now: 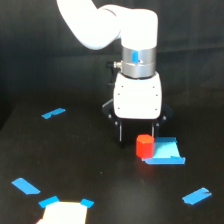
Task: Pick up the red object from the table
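Note:
The red object (pixel 145 146) is a small orange-red block standing on the black table (pixel 75 155), touching the left edge of a flat blue square pad (pixel 166 152). My gripper (pixel 136 136) hangs from the white arm right above and behind the block. Its black fingers (pixel 120 132) are spread apart, so it is open and holds nothing. The block sits closer to the finger on the exterior view's right, which it partly hides. I cannot tell whether the fingertips reach down to the block's level.
Blue tape strips lie on the table at the left (pixel 53 113), lower left (pixel 25 186) and lower right (pixel 196 196). A bright white object (pixel 62 214) with blue tape at its corners sits at the bottom edge.

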### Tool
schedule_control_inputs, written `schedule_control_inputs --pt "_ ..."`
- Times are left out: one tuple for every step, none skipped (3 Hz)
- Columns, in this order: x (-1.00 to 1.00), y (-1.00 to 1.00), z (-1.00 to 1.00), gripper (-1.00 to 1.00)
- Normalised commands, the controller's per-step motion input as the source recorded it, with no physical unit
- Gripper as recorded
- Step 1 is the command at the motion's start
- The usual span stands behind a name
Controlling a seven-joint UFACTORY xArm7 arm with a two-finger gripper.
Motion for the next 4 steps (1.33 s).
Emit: schedule_control_inputs --pt "0.16 -0.14 -0.16 -0.80" --pt "-1.00 -0.07 1.00 -1.00" --pt "-1.00 -0.85 0.17 -1.00" --pt "-1.00 0.12 1.00 -1.00"
